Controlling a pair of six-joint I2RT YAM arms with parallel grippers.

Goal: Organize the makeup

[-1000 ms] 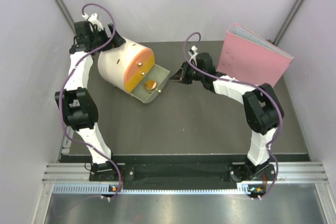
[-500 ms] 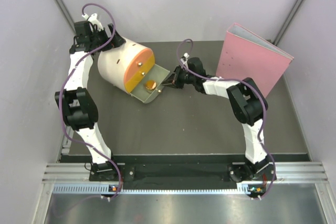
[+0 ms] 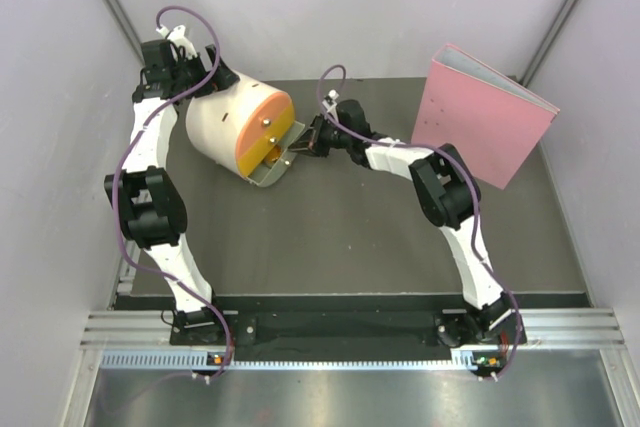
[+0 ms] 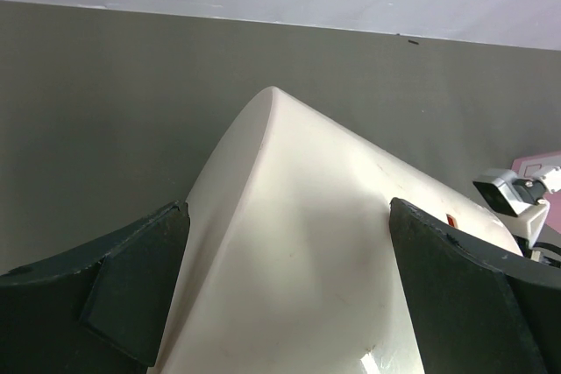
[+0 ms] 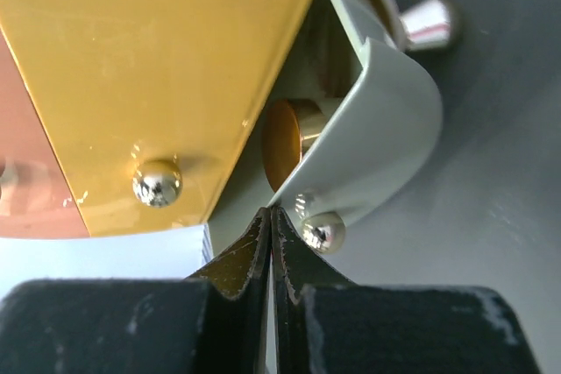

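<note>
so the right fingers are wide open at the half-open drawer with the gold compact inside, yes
No, the right fingers are shut, pressed together, as the right wrist view shows. The rest holds: half-open drawer, gold compact inside.

Dark grey table [image 3: 340, 237]: cream drawer box [image 3: 215, 122] rear left (on its side), pink binder [image 3: 480, 112] upright rear right.

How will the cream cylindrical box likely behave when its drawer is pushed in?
The cream box lies on its curved side, so it may roll or slide away; the left tool straddling it probably braces it. It looks rigid, likely not denting. The compact in the drawer might slide.
</note>
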